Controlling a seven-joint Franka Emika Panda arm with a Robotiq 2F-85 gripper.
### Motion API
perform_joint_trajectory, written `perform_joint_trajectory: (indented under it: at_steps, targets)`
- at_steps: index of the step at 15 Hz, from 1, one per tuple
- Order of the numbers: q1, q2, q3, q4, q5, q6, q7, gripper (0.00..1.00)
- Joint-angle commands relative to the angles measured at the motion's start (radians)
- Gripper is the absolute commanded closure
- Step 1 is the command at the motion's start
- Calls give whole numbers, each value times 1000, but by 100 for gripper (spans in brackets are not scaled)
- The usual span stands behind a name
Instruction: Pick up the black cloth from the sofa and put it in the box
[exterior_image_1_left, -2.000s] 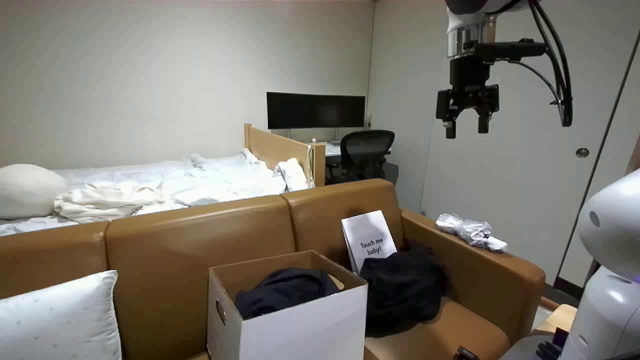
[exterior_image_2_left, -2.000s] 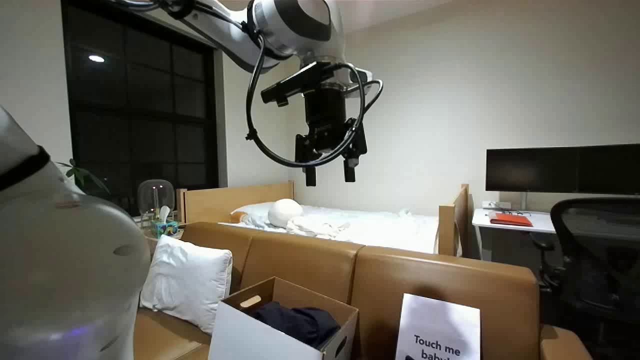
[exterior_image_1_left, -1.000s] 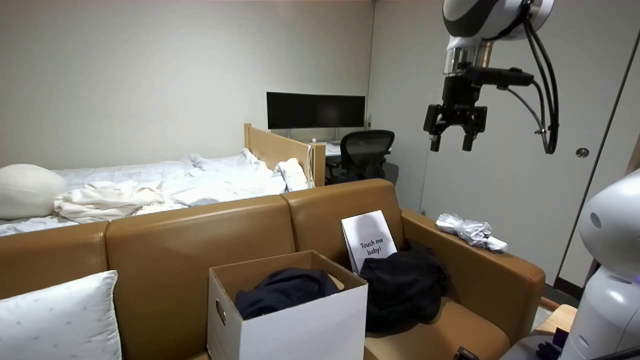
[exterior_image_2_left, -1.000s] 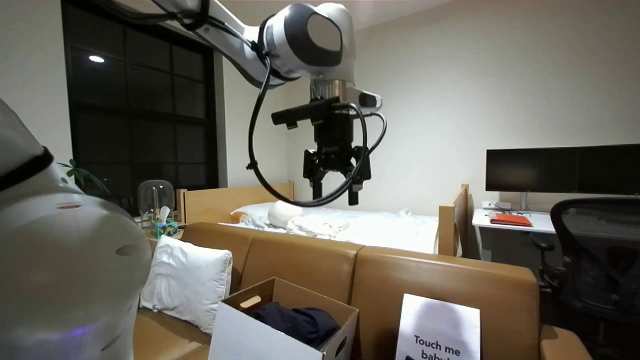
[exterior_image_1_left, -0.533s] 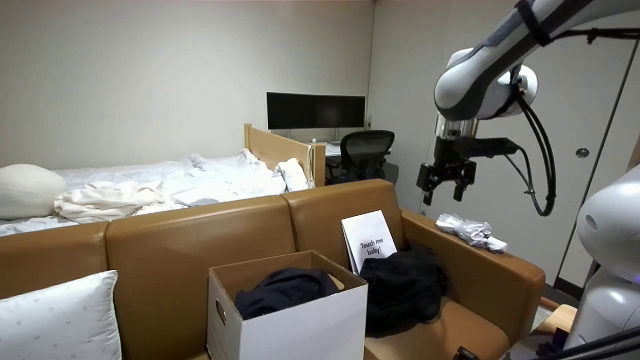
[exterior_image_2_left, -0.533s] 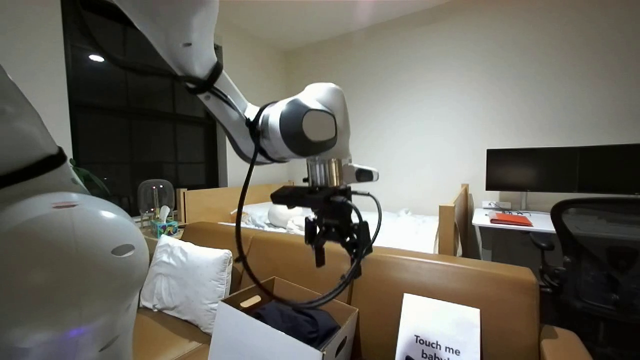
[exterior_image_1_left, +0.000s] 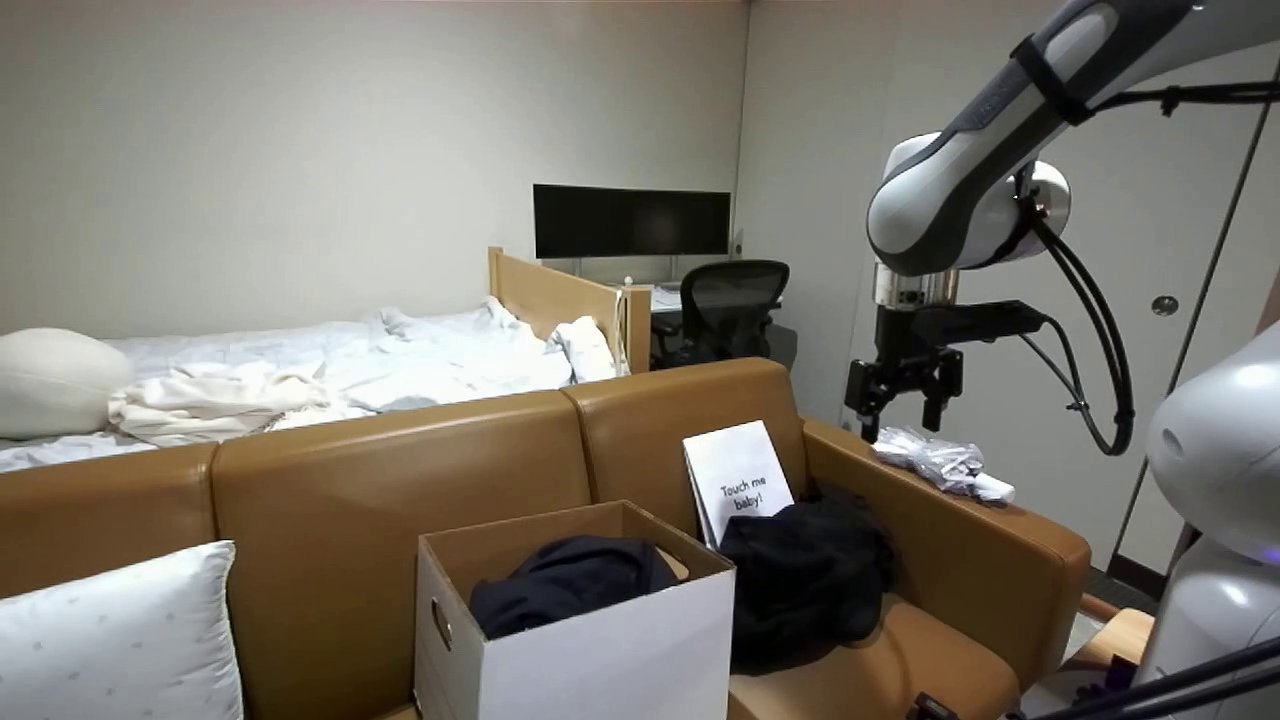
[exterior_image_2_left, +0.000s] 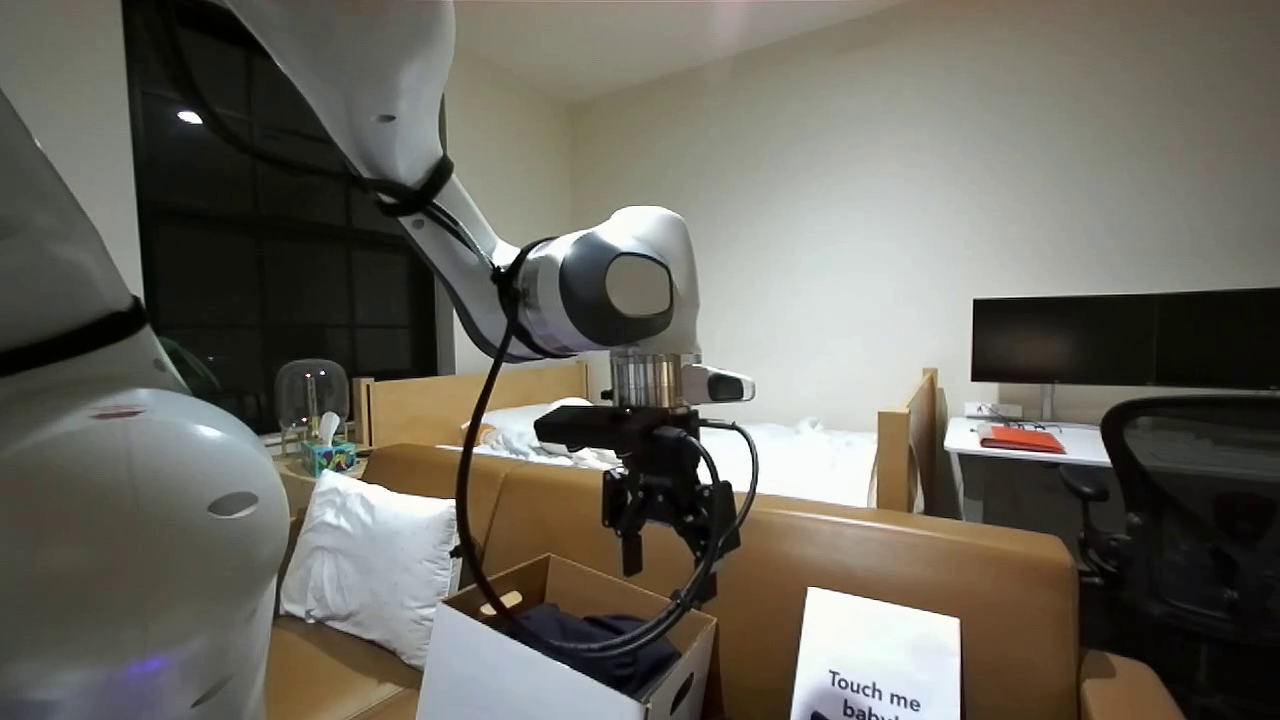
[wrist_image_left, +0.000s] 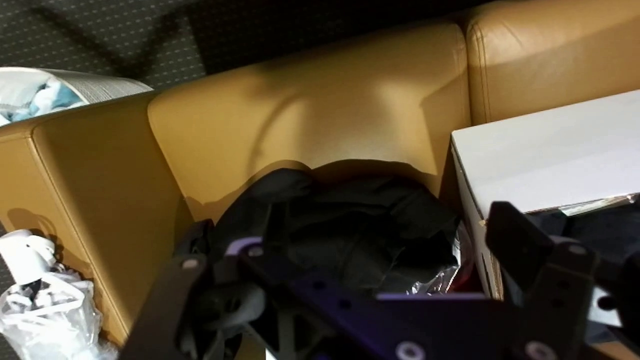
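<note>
A bunched black cloth (exterior_image_1_left: 805, 585) lies on the seat of the brown sofa (exterior_image_1_left: 400, 480), right of the white box (exterior_image_1_left: 600, 665). In the wrist view the cloth (wrist_image_left: 350, 215) spreads below the fingers, with the box (wrist_image_left: 555, 155) beside it. Dark cloth (exterior_image_1_left: 570, 580) lies inside the box; this cloth (exterior_image_2_left: 600, 640) also shows in an exterior view (exterior_image_2_left: 530, 675), where the sofa cloth is mostly out of view. My gripper (exterior_image_1_left: 901, 428) is open and empty, pointing down above the cloth. It shows in the other views too (exterior_image_2_left: 668, 585) (wrist_image_left: 395, 222).
A white sign (exterior_image_1_left: 740, 480) leans on the sofa back behind the cloth. A plastic-wrapped white bundle (exterior_image_1_left: 940, 465) lies on the sofa armrest (exterior_image_1_left: 960, 540). A white pillow (exterior_image_1_left: 120, 640) stands left of the box. A bed (exterior_image_1_left: 300, 380) is behind the sofa.
My gripper has come down a long way, from high against the wall to about the height of the sofa back. It stays open. The cloths and the box have not moved.
</note>
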Motion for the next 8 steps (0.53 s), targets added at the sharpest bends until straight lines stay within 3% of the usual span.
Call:
perform_joint_trajectory:
  at_steps: [1,4,8]
  targets:
    - [54,21,7,38,93,77,-1,0]
    - [124,99,27,111,163,285,-15,0]
    - [168,298,27,208,143,625,-93,0]
